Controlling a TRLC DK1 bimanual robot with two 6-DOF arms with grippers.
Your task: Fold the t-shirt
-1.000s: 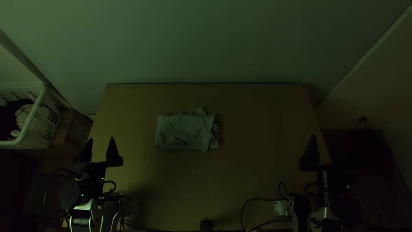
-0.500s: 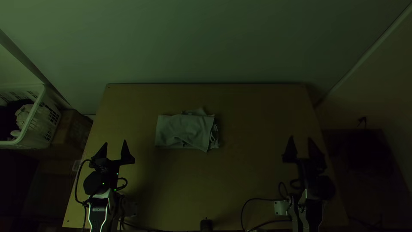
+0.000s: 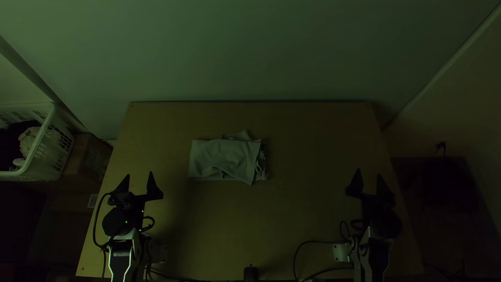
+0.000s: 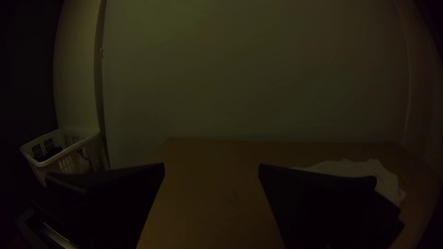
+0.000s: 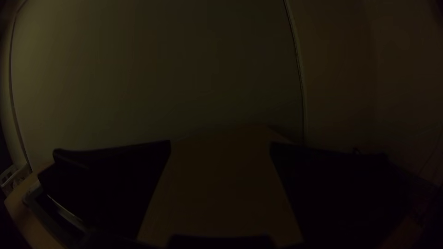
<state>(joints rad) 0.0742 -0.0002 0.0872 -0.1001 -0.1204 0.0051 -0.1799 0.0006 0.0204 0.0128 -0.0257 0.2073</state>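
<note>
The t-shirt [image 3: 224,156] is seen lying folded into a rough rectangle on the tabletop [image 3: 302,209], its layers bunched along the side nearer the right arm. It is touched by neither gripper. The fingers of the left gripper [image 3: 139,180] are held wide apart, with the cloth beyond them and off toward the middle (nothing is pinched). The fingers of the right gripper [image 3: 369,180] are likewise spread, well apart from the cloth.
</note>
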